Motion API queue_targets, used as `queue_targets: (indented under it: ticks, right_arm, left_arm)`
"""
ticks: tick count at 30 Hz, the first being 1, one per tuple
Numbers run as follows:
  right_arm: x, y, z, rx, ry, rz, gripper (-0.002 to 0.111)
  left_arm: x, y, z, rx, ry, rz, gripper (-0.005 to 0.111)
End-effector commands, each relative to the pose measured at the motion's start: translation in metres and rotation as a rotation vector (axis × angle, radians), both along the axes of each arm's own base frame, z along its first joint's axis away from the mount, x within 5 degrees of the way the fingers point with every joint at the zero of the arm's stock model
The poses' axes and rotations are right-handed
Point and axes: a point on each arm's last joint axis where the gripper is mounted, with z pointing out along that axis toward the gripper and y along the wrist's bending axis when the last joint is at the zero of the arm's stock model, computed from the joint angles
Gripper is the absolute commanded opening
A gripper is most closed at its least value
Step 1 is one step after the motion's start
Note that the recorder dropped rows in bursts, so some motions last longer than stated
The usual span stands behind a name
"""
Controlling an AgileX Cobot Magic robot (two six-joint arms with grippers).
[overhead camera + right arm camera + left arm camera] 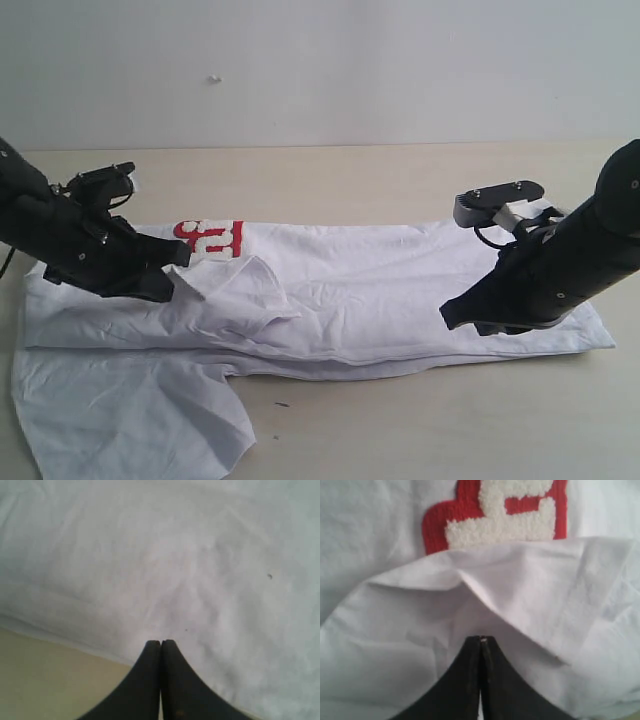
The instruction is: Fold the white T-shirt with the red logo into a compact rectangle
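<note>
The T-shirt (380, 280) lies along the table (420, 430), part-folded into a long strip (one flap spills out near the red logo (210, 238)). The left gripper (481, 640) and right gripper (161, 642) are above it, jaws pressed together with no cloth visibly pinched. Next, I judge, they must open and grasp that loose side.

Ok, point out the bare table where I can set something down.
Two free patches: the strip of table between the shirt and the wall, and the near right corner, in front of the shirt's edge. Crowded: the left end under the left gripper, the right end under the right gripper.
</note>
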Motion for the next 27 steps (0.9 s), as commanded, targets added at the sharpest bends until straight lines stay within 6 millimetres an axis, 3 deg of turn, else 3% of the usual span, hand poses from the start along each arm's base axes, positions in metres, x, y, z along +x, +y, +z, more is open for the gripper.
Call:
queue_targets:
  ticks: [1, 5, 9, 18, 27]
  right_arm:
    - [0.000, -0.001, 0.002, -0.001, -0.018, -0.002, 0.000]
    - [0.000, -0.001, 0.002, -0.002, -0.022, -0.003, 0.000]
    - [0.001, -0.001, 0.002, -0.003, -0.032, -0.006, 0.000]
    - [0.002, -0.002, 0.003, -0.005, -0.045, -0.009, 0.000]
    - [0.002, -0.002, 0.002, -0.005, -0.041, -0.008, 0.000]
  left_arm:
    - [0.003, -0.004, -0.014, -0.033, 0.016, 0.026, 0.000]
    - [0.005, -0.008, -0.031, -0.091, 0.059, 0.072, 0.000]
    - [0.008, -0.013, -0.034, -0.172, 0.068, 0.129, 0.000]
    - [0.023, -0.026, -0.014, -0.322, 0.013, 0.100, 0.000]
    - [0.053, -0.020, 0.002, -0.215, -0.182, 0.135, 0.000]
